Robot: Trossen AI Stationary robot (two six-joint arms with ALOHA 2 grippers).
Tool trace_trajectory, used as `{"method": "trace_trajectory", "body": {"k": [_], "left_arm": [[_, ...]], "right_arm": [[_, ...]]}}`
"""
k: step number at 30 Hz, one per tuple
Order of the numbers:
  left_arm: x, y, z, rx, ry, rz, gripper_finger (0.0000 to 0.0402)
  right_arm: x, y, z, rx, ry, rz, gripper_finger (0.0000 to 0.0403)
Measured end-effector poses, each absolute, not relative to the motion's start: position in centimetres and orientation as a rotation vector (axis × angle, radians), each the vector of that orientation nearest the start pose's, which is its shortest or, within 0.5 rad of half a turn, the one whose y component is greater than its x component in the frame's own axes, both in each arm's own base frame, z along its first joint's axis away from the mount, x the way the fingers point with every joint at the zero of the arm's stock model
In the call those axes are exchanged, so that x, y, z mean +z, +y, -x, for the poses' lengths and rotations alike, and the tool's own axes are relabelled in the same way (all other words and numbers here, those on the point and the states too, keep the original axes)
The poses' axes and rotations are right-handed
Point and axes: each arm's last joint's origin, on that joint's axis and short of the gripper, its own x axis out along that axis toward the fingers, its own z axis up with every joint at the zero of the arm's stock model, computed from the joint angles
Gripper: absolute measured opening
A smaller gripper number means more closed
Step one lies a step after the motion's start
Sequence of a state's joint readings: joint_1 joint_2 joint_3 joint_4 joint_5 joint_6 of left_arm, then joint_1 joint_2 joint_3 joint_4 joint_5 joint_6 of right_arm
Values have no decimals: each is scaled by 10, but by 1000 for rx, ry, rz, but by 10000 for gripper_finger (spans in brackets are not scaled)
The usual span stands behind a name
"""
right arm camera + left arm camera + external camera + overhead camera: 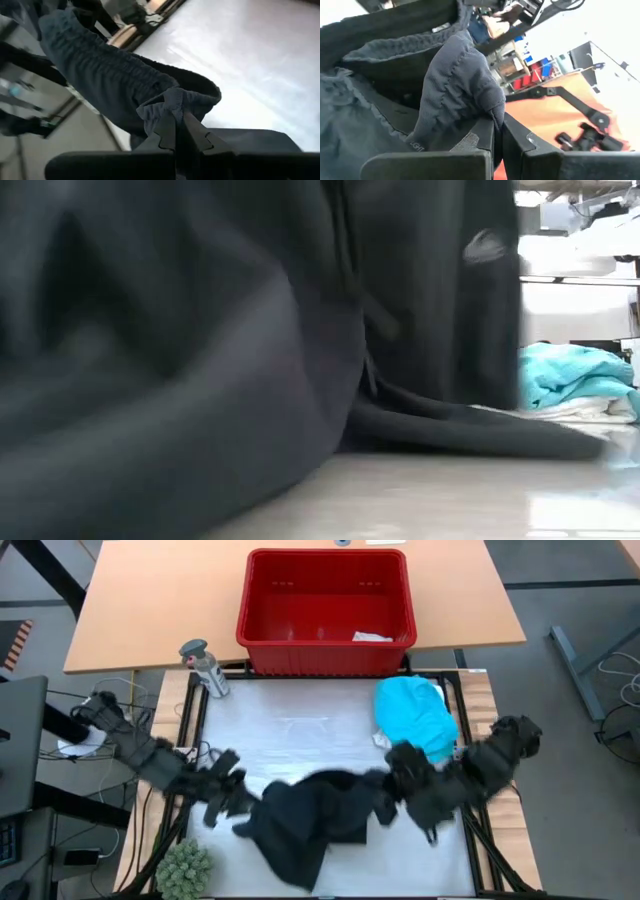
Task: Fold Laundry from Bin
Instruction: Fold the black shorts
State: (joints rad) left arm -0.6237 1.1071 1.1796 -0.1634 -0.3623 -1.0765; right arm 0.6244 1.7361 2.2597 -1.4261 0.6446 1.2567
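A dark charcoal, ribbed-hem cloth garment (305, 820) is held up in the air above the white-covered surface (300, 725), on the side of the surface away from the red rectangular plastic bin (325, 610) with its slotted walls and thick rim. The left hand (232, 802) is at one end of that garment and the right hand (392, 795) at the other; each is closed tight on a fold of it, as both wrist views show the fabric pinched between the dark fingers (485, 145) and (172, 132). Between the bin and the right hand, a turquoise soft shirt (415, 715) sits heaped on the surface, touching a small white piece at its edge. Inside the bin, near the corner on the shirt's side, a small pale cloth scrap (372, 637) lies on the bottom. Just beside the bin's corner on the left arm's side stands a grey spray bottle (204, 666). A green spiky ball (183, 868) rests beyond the left hand, well apart from the bin.
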Motion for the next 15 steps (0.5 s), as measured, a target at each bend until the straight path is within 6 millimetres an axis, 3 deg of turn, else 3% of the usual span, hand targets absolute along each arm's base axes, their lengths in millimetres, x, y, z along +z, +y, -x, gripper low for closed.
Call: {"method": "trace_trajectory", "body": {"k": [9, 12, 15], "left_arm": [[412, -193, -170, -190, 256, 1224, 0], [429, -207, -163, -221, 251, 1255, 0], [446, -204, -156, -165, 227, 1206, 0]], "right_arm": [[441, 256, -233, -405, 444, -857, 28], [438, 270, -233, -384, 391, -890, 28], [438, 265, -234, -420, 362, -882, 28]]}}
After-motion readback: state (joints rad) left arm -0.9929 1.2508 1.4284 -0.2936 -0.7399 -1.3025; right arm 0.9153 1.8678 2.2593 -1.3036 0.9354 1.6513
